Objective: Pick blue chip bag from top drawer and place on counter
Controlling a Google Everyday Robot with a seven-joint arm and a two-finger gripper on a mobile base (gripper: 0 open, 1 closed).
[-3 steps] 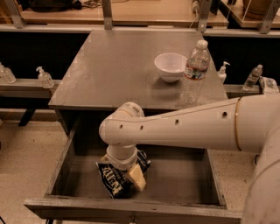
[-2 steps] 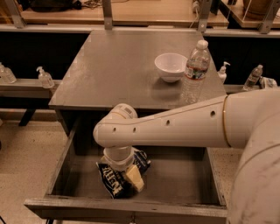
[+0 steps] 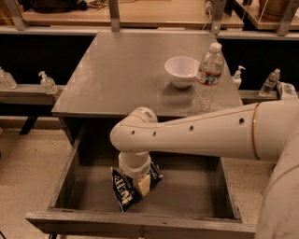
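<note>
Speckled pale floor (image 3: 23,177) lies to either side of the cabinet, well left and right of the gripper (image 3: 141,183). Nearest the camera, just below the gripper, runs the front panel of the top drawer (image 3: 140,223), pulled fully out. The gripper hangs down inside this drawer, a little left of its middle and close behind the front panel. It sits right on the blue chip bag (image 3: 122,190), which is tilted on the drawer floor with most of its body showing to the gripper's lower left and a dark corner poking out to the right. Whether the gripper has clamped the bag or only rests against it cannot be told.

Bare drawer floor spreads to the left of the gripper up to the side wall, and a wider bare stretch runs to the right. The white arm (image 3: 205,135) comes in from the right, crossing above the drawer's back half and bending down at a rounded joint directly over the gripper.

Behind and above the gripper, the counter (image 3: 121,74) begins at its front edge, which overhangs the drawer's rear. Its left and middle parts are bare. Up and to the right stand a white bowl (image 3: 181,71) and, beside it nearer the right edge, an upright water bottle (image 3: 207,77).

Farthest back, a tan bench (image 3: 154,11) spans the top.
</note>
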